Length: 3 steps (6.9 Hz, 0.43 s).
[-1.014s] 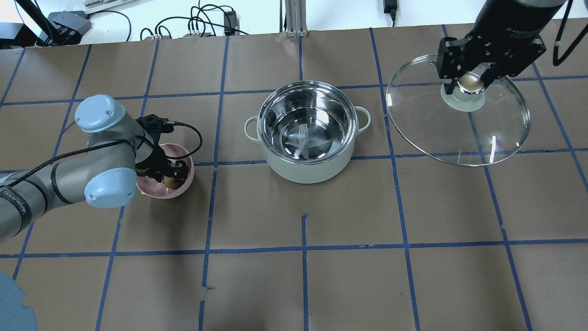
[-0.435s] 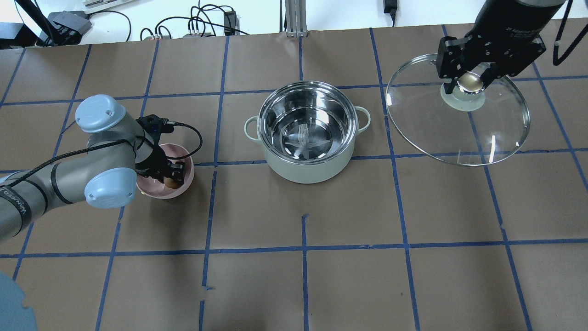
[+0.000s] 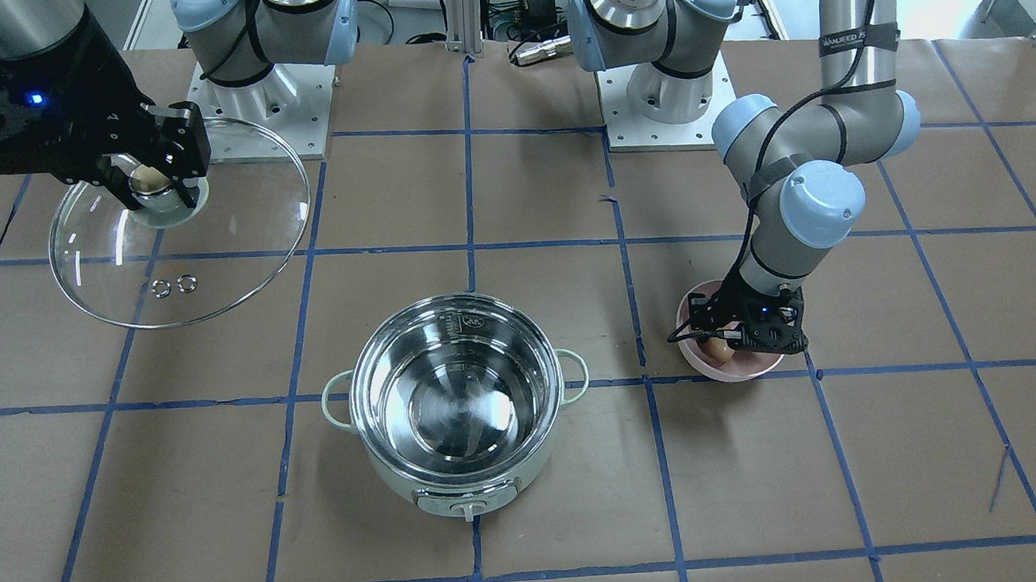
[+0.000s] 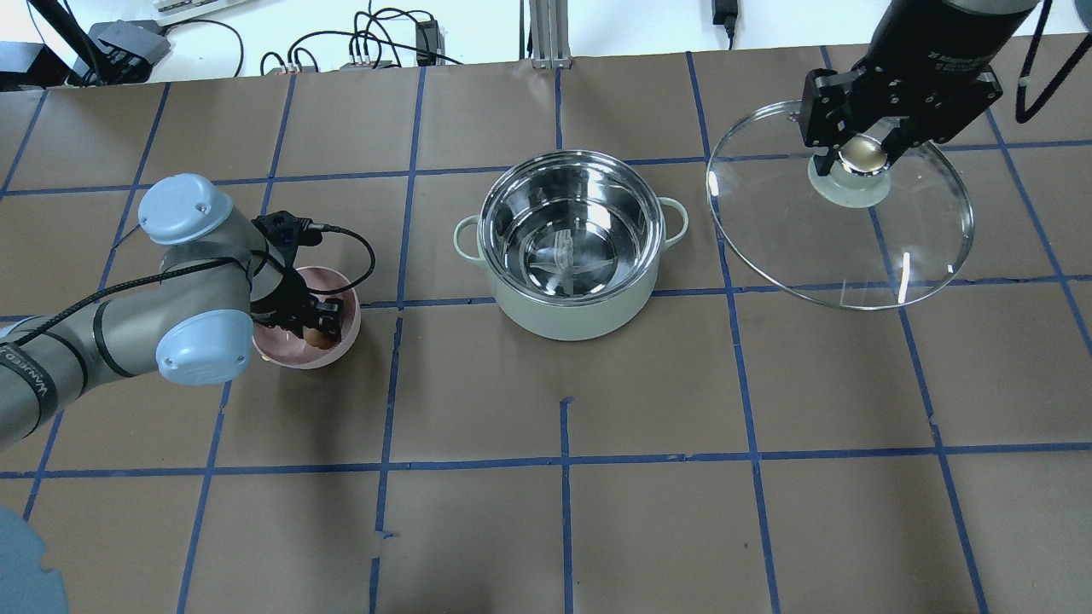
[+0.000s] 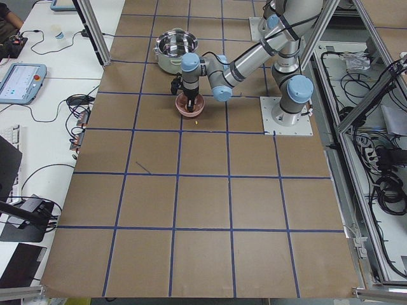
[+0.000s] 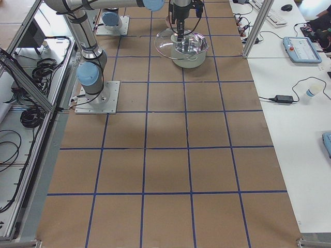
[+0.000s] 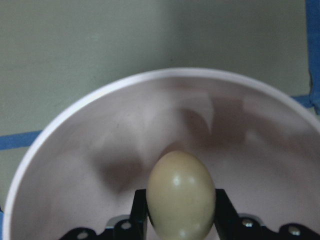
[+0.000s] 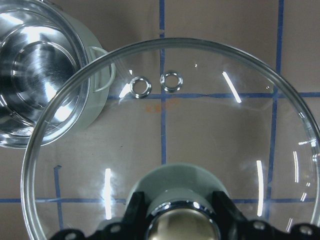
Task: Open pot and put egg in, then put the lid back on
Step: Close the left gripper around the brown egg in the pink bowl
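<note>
The mint-green pot stands open at the table's middle, its steel inside bare; it also shows in the front view. My right gripper is shut on the cream knob of the glass lid and holds it in the air to the pot's right; the lid's rim fills the right wrist view. My left gripper is down inside the pink bowl, shut on the tan egg; in the left wrist view both fingers press the egg's sides.
Blue tape lines grid the brown table. Cables and boxes lie beyond the far edge. The two arm bases stand at the robot's side of the table. The pot's front knob faces the operators' side.
My right gripper has shifted the lid slightly left. My left gripper has closed in on the egg inside the pink bowl; that arm barely moved.
</note>
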Motion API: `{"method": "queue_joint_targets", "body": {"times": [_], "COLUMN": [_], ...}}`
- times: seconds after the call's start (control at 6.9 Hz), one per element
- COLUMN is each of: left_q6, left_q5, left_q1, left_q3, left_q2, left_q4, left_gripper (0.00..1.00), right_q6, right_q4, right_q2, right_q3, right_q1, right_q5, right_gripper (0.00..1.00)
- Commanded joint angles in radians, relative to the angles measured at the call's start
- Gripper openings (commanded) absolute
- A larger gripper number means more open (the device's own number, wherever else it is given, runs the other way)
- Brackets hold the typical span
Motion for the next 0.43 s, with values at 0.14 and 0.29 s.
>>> {"method": "queue_joint_targets", "body": {"times": [0.14, 0.29], "left_q6": [-0.003, -0.008], "left_q5": [0.008, 0.009], "left_q1": [-0.001, -0.009], "left_q3": [0.094, 0.157], "left_q2": [0.016, 0.027], "left_q4": [-0.104, -0.204], "left_gripper": [0.25, 0.25], "right_q6": [-0.002, -0.005], "right_q4": [0.0, 0.0], "right_q2": [0.0, 0.0], "right_q3": [0.001, 0.0], "right_q1": [0.001, 0.001], "right_q5": [-0.003, -0.006], "right_gripper": [0.02, 0.02]}}
